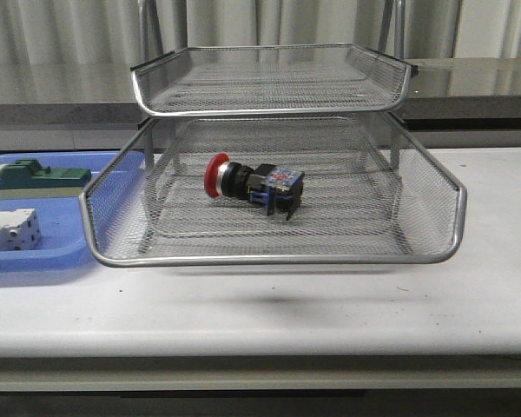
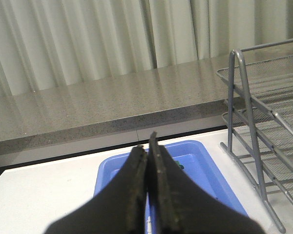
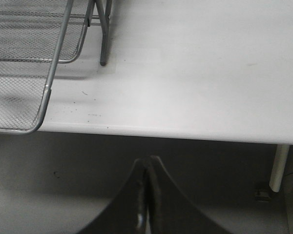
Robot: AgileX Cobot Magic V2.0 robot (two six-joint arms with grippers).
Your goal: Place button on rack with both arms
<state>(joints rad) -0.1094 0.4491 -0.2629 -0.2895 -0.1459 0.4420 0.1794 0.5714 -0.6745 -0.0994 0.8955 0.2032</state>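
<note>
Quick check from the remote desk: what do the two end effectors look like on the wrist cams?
The left end effector has two black, tapering fingers with rough, worn inner edges. The right end effector is likewise black and wedge-shaped, with a pale scuffed streak along its seam. No cables or markings show.

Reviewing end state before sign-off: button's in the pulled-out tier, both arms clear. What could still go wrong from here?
1. The button lies on its side on the mesh of the extended tier; its round body could roll if the rack is jolted or the tier pushed back.
2. That tier overhangs toward the table edge, so an arm returning could catch its rim.
3. Left fingers and right fingers are shut, so any regrasp needs reopening first.
</note>
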